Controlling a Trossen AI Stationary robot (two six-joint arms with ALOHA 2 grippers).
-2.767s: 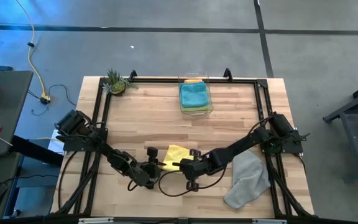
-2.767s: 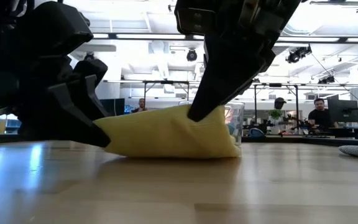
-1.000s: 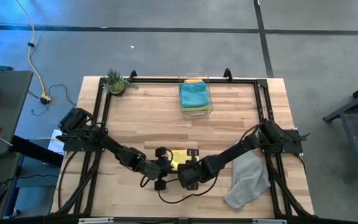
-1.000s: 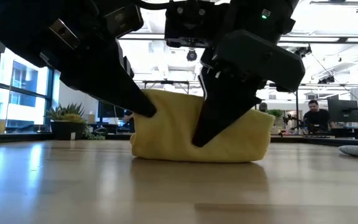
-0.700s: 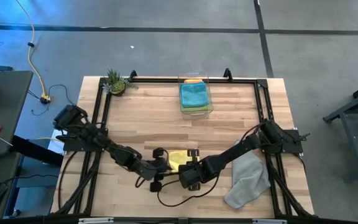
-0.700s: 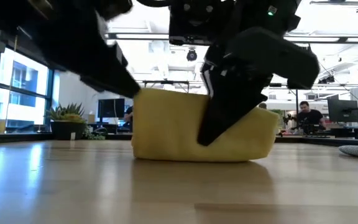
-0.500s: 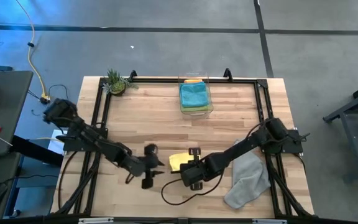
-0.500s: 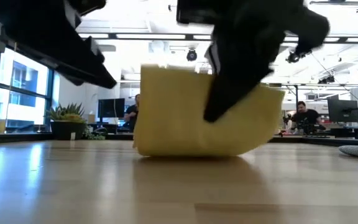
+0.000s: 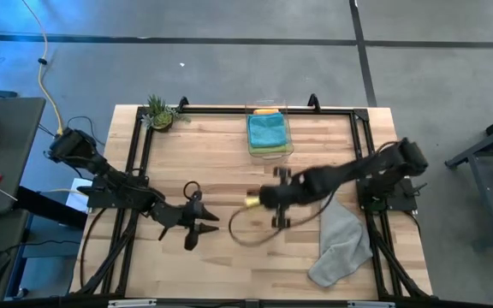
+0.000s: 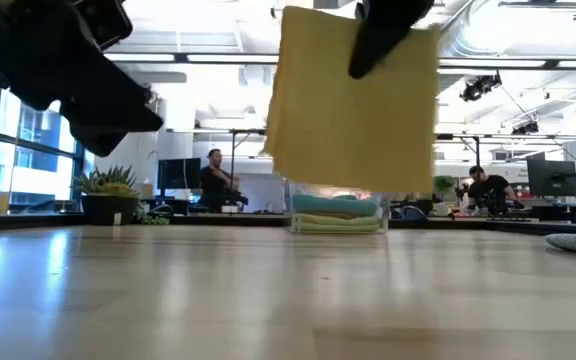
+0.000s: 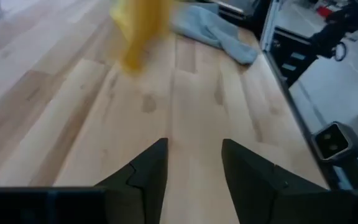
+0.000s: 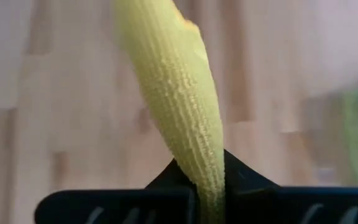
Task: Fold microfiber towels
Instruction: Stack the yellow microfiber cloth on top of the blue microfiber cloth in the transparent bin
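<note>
The yellow towel (image 12: 179, 99) is soft cloth with a ribbed, nubbly pile — plainly matt. The grey towel (image 9: 341, 244) (lying crumpled) looks like the same fuzzy matt cloth, as do the teal towel (image 9: 268, 130) and the ones stacked under it. The bin (image 10: 382, 205) holding them is clear, glossy plastic. The table (image 9: 229, 162) is pale wood in jointed strips, smooth with a light sheen — it reflects the room's light in the low view. The left gripper (image 11: 192, 163) has matt black fingers.
</note>
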